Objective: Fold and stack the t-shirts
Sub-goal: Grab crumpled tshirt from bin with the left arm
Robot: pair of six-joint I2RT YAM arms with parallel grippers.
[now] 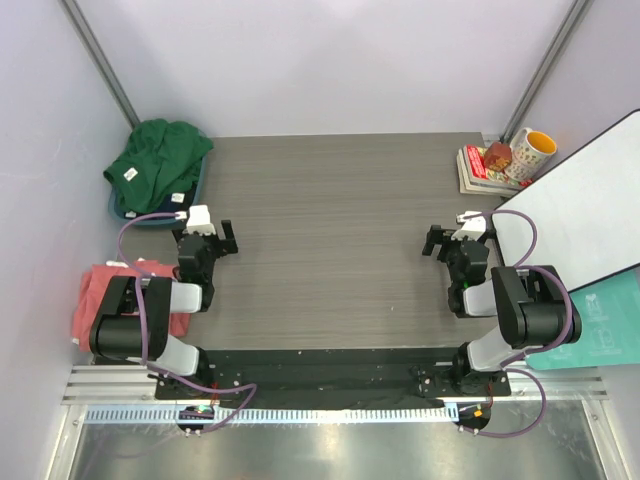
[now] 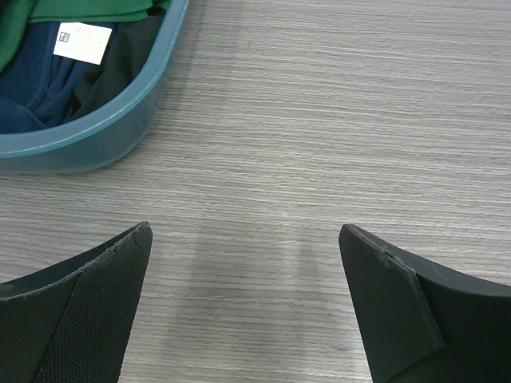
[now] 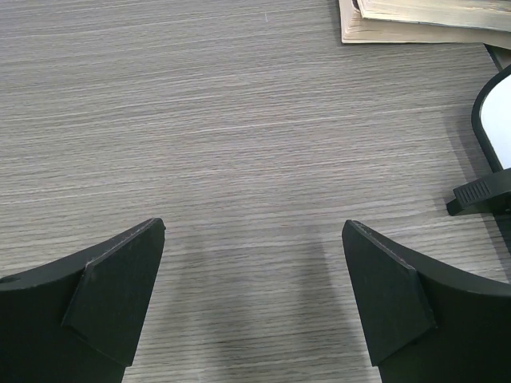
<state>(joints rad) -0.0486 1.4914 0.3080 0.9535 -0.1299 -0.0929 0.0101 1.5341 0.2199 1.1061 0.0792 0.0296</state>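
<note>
A dark green t-shirt (image 1: 155, 150) with a white neck label lies heaped on the teal tub (image 1: 196, 187) at the back left. In the left wrist view the tub's rim (image 2: 120, 112) holds navy cloth (image 2: 36, 88) under green cloth (image 2: 88, 8). A salmon-pink t-shirt (image 1: 95, 300) lies folded at the left edge beside the left arm's base. My left gripper (image 1: 217, 238) is open and empty just right of the tub, over bare table (image 2: 244, 231). My right gripper (image 1: 438, 240) is open and empty over bare table (image 3: 254, 227).
A stack of books (image 1: 485, 168) with a patterned mug (image 1: 530, 152) stands at the back right; its edge shows in the right wrist view (image 3: 415, 20). A white board (image 1: 580, 205) leans at the right edge, with teal paper (image 1: 605, 325) beneath it.
</note>
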